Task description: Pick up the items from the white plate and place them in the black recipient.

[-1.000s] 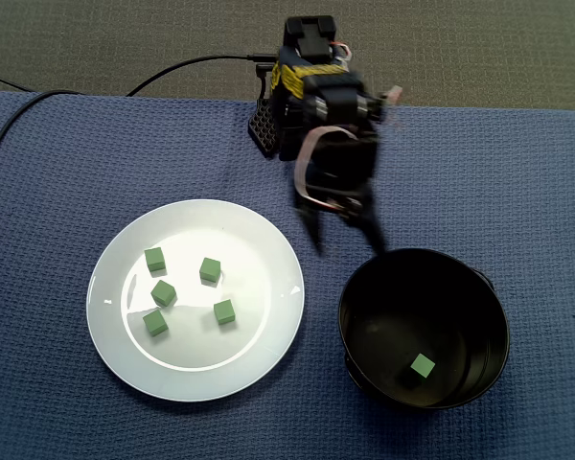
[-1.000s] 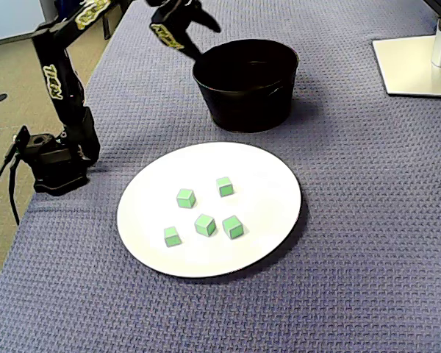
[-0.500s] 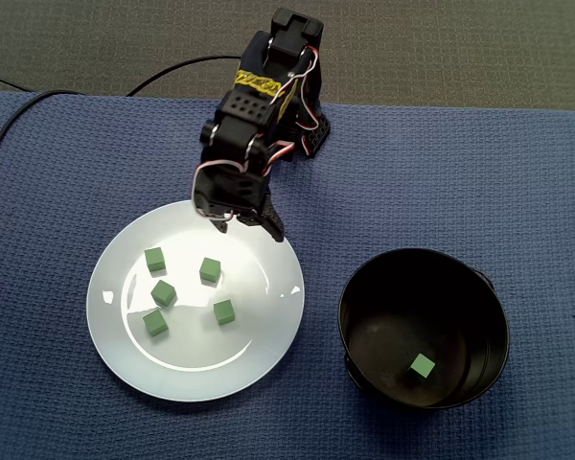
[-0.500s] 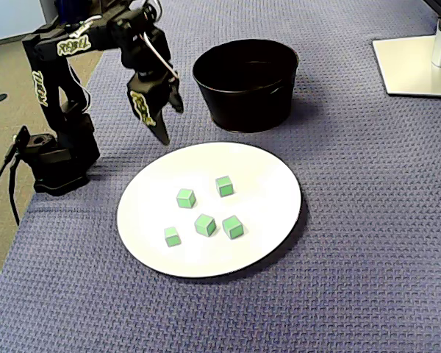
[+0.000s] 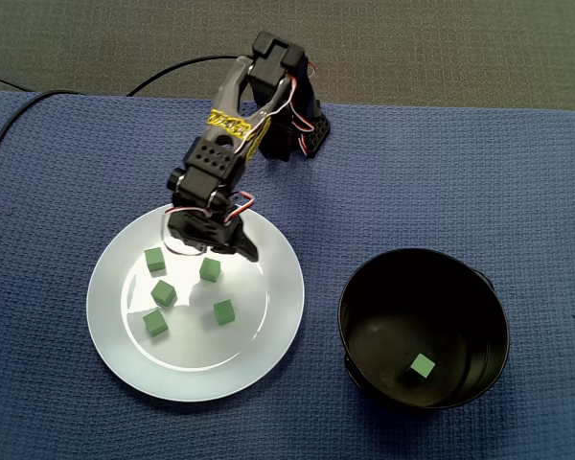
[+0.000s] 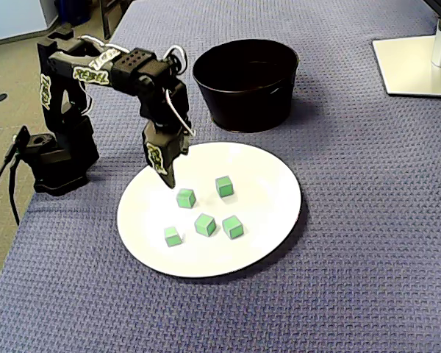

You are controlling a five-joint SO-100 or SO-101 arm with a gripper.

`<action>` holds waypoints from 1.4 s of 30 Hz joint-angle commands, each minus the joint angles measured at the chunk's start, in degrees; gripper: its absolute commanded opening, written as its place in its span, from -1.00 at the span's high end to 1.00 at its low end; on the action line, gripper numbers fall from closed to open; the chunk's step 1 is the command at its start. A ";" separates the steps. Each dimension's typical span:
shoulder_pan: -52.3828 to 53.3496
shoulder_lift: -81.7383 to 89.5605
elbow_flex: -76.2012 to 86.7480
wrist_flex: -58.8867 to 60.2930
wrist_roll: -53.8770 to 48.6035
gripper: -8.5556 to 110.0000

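Reach step under way: in a fixed view the claw (image 5: 214,247) hangs empty over the white plate (image 5: 268,335), jaws seemingly apart, right beside the five green cubes (image 5: 210,269). The black bucket (image 5: 479,287) at right holds one cube (image 5: 422,365). Next, I'd say: drop, straddle the nearest cube, close.

End effector (image 6: 167,178) hangs over white plate (image 6: 272,213) near green cubes (image 6: 205,224).

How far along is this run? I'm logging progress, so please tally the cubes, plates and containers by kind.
Green cubes: 6 (5 on the plate, 1 in the bucket)
White plate: 1
Black bucket: 1
Total: 8
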 commanded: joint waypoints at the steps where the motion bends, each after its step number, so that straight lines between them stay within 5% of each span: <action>1: 2.90 -1.05 -3.34 -2.46 -2.72 0.34; 20: 4.39 -11.07 -7.91 -7.47 -2.99 0.44; 42: 4.57 -8.79 -2.55 -8.70 0.00 0.86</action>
